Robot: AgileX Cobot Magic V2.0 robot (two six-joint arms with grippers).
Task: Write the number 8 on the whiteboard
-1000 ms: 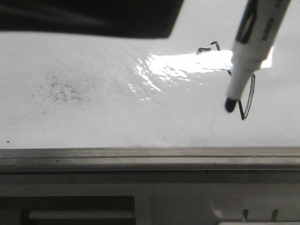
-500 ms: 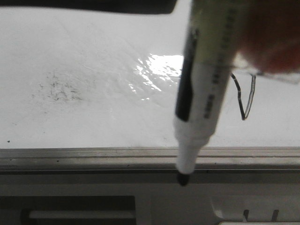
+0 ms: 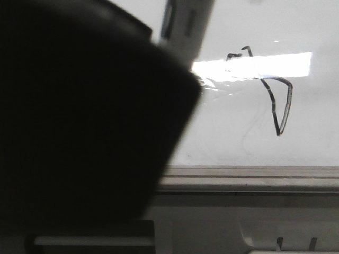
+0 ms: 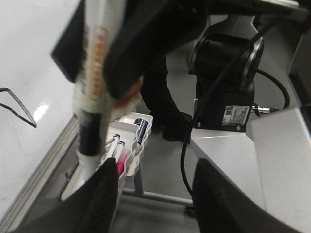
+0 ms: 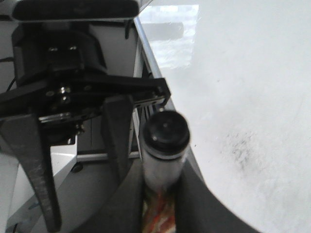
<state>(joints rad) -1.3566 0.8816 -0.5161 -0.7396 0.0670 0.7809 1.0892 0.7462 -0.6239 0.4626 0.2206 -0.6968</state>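
The whiteboard [image 3: 312, 132] carries the number 8 [image 3: 276, 100], a thin black angular line, part of it washed out by glare; a piece of that line [image 4: 19, 109] shows in the left wrist view too. My right gripper [image 5: 160, 204] is shut on a white marker [image 5: 165, 145], black end cap toward the camera. This marker [image 4: 92, 73] hangs tip-down over the board's edge, off the surface. My left gripper [image 4: 155, 199] is open with nothing between its fingers, close beside the marker. In the front view only a strip of the marker [image 3: 177, 26] shows.
A dark out-of-focus arm part [image 3: 79, 132] blocks the left half of the front view. A grey rail [image 3: 254, 177] edges the board. A white tray [image 4: 131, 141] of spare markers hangs below the rail. Grey speckled smudges [image 5: 243, 150] mark the board. A robot base [image 4: 228, 73] stands nearby.
The marker has moved from in front of the figure's lower loop to the left, past the rail. A dark arm part has come in front of the camera.
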